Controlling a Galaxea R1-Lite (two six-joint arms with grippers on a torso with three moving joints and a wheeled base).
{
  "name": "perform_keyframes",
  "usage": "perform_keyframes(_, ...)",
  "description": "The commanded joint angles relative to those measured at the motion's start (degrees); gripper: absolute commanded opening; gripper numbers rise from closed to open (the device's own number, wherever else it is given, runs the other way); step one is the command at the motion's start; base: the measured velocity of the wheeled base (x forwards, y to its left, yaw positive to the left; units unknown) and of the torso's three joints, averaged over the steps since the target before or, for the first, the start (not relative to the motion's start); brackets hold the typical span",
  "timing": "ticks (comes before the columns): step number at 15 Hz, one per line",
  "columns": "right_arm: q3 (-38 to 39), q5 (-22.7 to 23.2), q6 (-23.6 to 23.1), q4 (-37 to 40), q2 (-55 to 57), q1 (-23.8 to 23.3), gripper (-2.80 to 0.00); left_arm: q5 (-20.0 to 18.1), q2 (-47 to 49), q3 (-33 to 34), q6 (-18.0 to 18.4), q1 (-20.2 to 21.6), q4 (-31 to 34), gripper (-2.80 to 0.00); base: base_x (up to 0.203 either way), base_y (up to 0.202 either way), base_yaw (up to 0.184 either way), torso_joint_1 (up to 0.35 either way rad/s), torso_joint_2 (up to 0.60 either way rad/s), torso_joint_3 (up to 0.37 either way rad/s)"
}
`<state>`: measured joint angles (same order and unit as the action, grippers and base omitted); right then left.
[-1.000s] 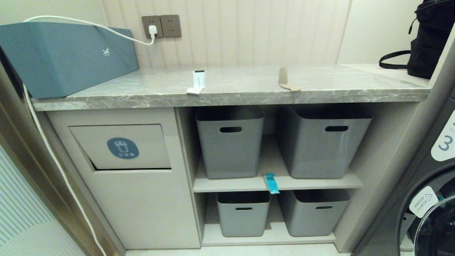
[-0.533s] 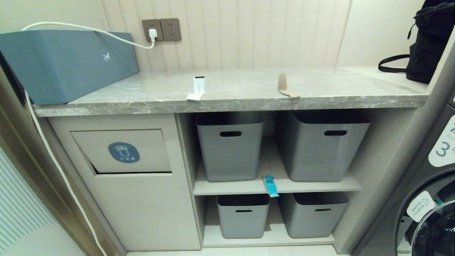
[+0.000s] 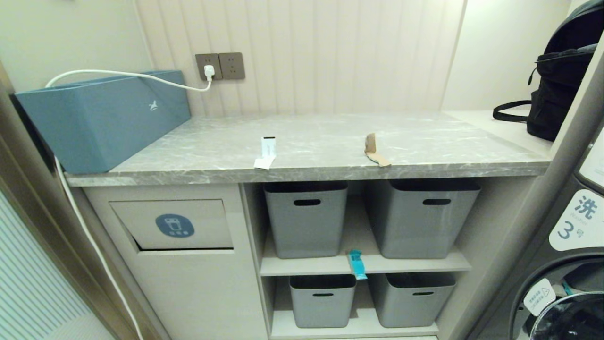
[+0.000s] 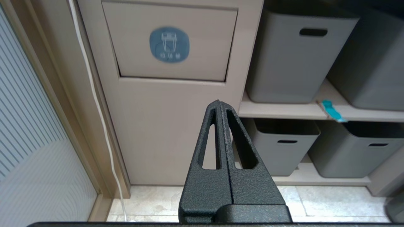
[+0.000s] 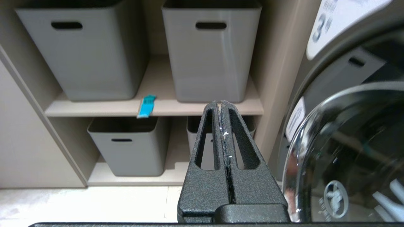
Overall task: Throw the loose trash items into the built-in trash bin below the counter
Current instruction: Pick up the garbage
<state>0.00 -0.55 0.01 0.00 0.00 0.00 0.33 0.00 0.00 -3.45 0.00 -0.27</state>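
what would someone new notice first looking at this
Probably the big teal-blue box at the left end of the grey marble counter, then the blue bin sticker on the trash flap below. A teal wrapper hangs over the shelf edge between grey baskets.

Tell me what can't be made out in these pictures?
- Inside of the trash bin: head view, hidden behind its flap.
- Contents of the grey baskets: head view, hidden by their walls and the shelf above.
- Small text on the bin's sticker: left wrist view, blurred.
- Backpack: head view, cut off by the right edge.
- Washer's label: right wrist view, cut off at the top.
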Motion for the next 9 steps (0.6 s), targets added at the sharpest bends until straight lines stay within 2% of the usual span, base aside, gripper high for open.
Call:
perform_keyframes(1,0.1,0.0,0.0,0.0,0.0,0.0,-2.8,0.0,0.0,0.1,-0.2,0.0,-0.1,-2.8,0.0,0.0,0.0,0.198,-0.46,-0.278)
perform_keyframes(9,0.1,0.0,0.0,0.0,0.0,0.0,-2.8,0.0,0.1,0.1,-0.1,0.0,-0.1,-2.8,0.0,0.0,0.0,0.216,-0.5,-0.284)
